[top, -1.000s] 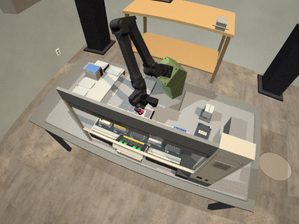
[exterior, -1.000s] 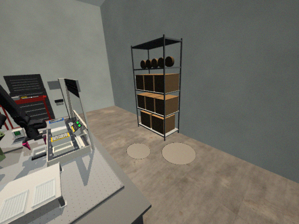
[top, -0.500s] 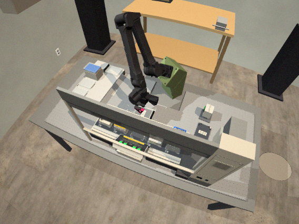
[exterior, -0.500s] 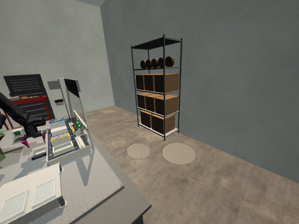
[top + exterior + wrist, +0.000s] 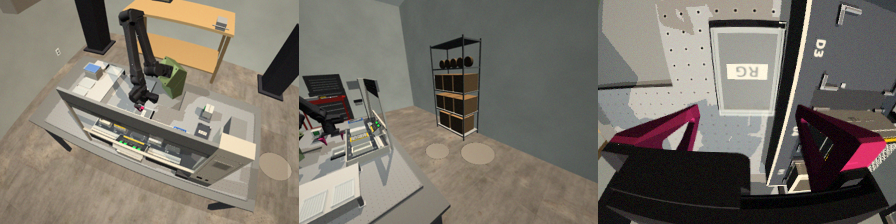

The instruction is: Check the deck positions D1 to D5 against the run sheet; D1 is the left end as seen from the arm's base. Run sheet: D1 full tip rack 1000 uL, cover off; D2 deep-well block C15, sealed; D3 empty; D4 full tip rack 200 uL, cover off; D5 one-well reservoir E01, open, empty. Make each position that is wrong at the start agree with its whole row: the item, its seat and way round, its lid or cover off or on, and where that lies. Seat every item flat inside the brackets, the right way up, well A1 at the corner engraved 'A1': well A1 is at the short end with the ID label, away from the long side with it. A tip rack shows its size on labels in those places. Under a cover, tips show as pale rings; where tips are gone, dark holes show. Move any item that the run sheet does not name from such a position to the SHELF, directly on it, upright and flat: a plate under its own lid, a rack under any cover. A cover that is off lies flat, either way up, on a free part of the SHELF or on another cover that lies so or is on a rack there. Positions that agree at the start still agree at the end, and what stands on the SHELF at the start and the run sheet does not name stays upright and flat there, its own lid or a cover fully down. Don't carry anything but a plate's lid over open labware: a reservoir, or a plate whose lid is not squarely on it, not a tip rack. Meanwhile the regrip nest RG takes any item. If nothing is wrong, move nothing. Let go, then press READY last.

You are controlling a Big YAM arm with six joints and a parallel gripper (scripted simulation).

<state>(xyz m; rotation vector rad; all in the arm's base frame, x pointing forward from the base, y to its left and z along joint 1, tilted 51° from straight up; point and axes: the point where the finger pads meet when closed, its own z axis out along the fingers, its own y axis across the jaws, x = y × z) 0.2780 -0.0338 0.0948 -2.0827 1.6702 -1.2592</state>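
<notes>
The pincer (image 5: 747, 137) hangs fully open and empty over the deck rim (image 5: 792, 76) — descending here risks striking that edge beside the regrip nest (image 5: 747, 70).

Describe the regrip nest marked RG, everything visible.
The regrip nest is a flat, pale grey rectangular pad with a thin raised rim, bearing a white label that reads RG, upside down in the wrist view. Nothing lies in it. It sits on the perforated table top beside the dark deck edge, below the open, empty pincer.
</notes>
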